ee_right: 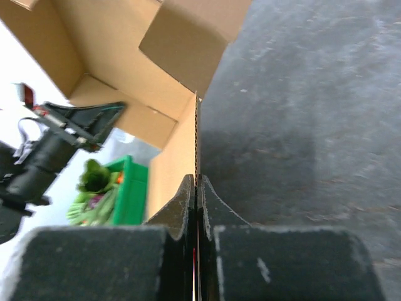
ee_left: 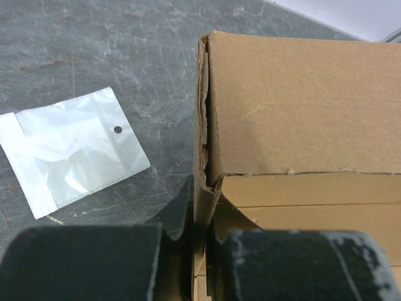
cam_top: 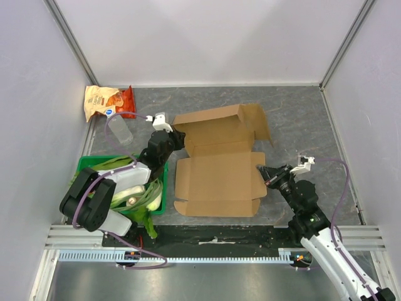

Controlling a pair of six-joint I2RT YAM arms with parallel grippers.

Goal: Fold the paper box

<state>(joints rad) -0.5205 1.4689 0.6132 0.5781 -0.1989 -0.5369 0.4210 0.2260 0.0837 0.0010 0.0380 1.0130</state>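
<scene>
Pinching paper box [cam_top: 216, 179] edges, left hand [cam_top: 181, 139], right hand [cam_top: 264, 171]

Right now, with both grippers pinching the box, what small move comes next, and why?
Probably lift the right gripper inward to raise its flap: it is shut on the right edge of the box, the left gripper pinches the opposite edge, and it lies mostly flat.

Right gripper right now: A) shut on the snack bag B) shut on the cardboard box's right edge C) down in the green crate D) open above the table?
B: the right wrist view shows the right gripper with its fingers pressed together on the thin right edge of the paper box.
</scene>
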